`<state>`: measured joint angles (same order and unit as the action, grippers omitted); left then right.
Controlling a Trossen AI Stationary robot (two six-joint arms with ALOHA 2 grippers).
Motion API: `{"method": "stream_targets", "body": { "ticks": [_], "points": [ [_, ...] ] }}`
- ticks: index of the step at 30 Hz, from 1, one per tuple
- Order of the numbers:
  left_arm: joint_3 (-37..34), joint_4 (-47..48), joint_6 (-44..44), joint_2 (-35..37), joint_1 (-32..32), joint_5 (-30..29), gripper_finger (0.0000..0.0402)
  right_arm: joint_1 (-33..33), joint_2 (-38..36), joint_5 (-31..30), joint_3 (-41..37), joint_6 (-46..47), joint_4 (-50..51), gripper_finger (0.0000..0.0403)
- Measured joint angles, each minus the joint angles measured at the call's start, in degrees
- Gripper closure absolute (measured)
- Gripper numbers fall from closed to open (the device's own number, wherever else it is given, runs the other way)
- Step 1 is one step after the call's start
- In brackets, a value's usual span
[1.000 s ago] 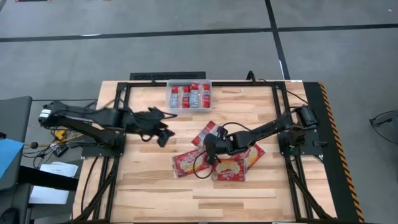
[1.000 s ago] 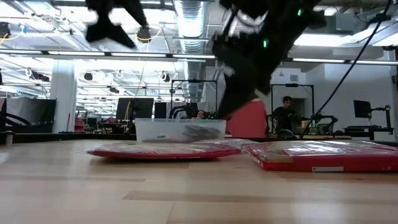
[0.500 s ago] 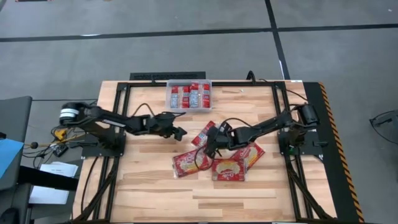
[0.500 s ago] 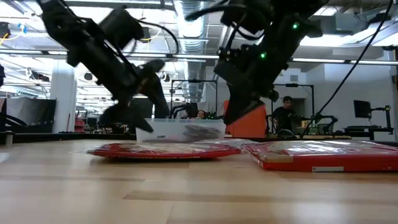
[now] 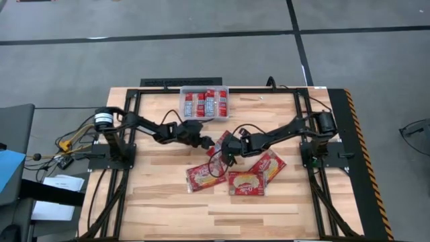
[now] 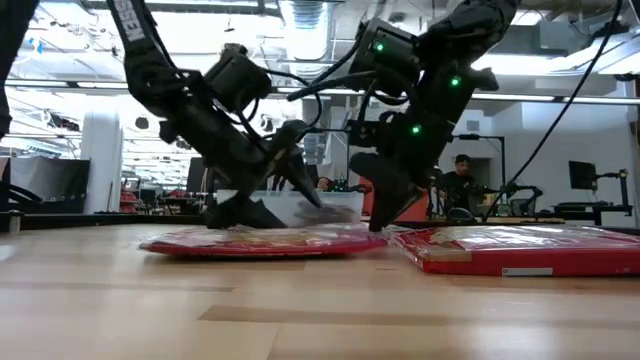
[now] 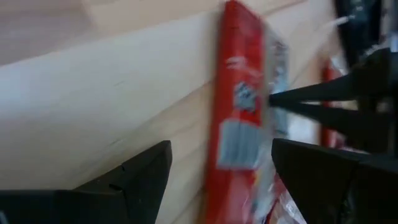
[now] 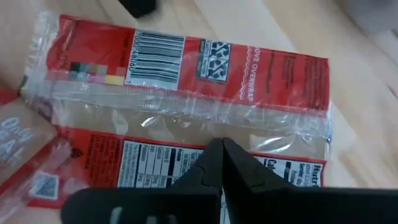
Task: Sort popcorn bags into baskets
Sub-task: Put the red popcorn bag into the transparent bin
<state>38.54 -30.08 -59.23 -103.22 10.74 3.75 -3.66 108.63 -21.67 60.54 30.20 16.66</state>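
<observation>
A narrow red popcorn bag point(image 5: 220, 142) sits at mid-table between both grippers, its back with barcode and clear seam filling the right wrist view point(image 8: 186, 68). My right gripper point(image 5: 224, 147) point(image 8: 221, 146) is shut, empty, just above it. My left gripper point(image 5: 205, 142) point(image 7: 222, 146) is open; its fingers stand on either side of the bag's end point(image 7: 242, 112) with gaps showing. Three larger squarish bags point(image 5: 203, 176) point(image 5: 246, 182) point(image 5: 271, 165) lie flat nearer the near edge. The clear basket point(image 5: 183, 102) at the far edge holds several narrow bags. My right gripper is over the middle of the narrow bag's back face, just beside the clear lengthwise seam point(image 8: 211, 127), fingers coming across the bag. The fingers hide the exact spot. The bag lies on the table.
Dark frame rails point(image 5: 127, 134) and cables run along both table sides. Bare wood lies toward the near edge point(image 5: 215, 215) and the left of the bags point(image 5: 154, 175). In the low view two large bags point(image 6: 250, 241) point(image 6: 520, 250) lie in front; a person sits far behind.
My left arm has swung from the table's left side toward the centre and come down beside the narrow bag. My right gripper has moved a little toward the far edge, and has come down from a little above the table to just over it.
</observation>
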Motion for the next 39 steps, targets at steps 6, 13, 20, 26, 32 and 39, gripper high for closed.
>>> {"method": "stream_targets", "body": {
  "ticks": [6,13,20,26,32,39],
  "points": [
    [0.5,-1.8,0.0,-1.8,1.1,3.9,0.0119,-0.8,2.0,1.5,0.2,-0.8,-6.0,0.0378],
    [0.5,-1.9,0.3,-2.0,1.1,5.5,0.0122,1.0,2.2,4.1,0.0,-4.0,-11.5,0.0389],
    [0.4,-1.9,0.4,-2.0,0.9,6.1,0.0174,2.9,3.0,5.7,0.0,-6.8,-14.1,0.0375],
    [0.4,-0.9,0.2,-2.0,0.9,5.3,0.0282,3.2,3.1,5.7,-0.2,-8.9,-16.0,0.0388],
    [0.4,-0.5,1.1,-2.0,0.7,4.5,0.039,3.6,1.7,5.8,-0.2,-9.2,-14.7,0.0377],
    [0.1,0.1,-0.5,1.2,2.3,7.2,0.0399,3.8,-8.7,1.9,-0.3,-10.3,-5.6,0.0385]
  ]
}}
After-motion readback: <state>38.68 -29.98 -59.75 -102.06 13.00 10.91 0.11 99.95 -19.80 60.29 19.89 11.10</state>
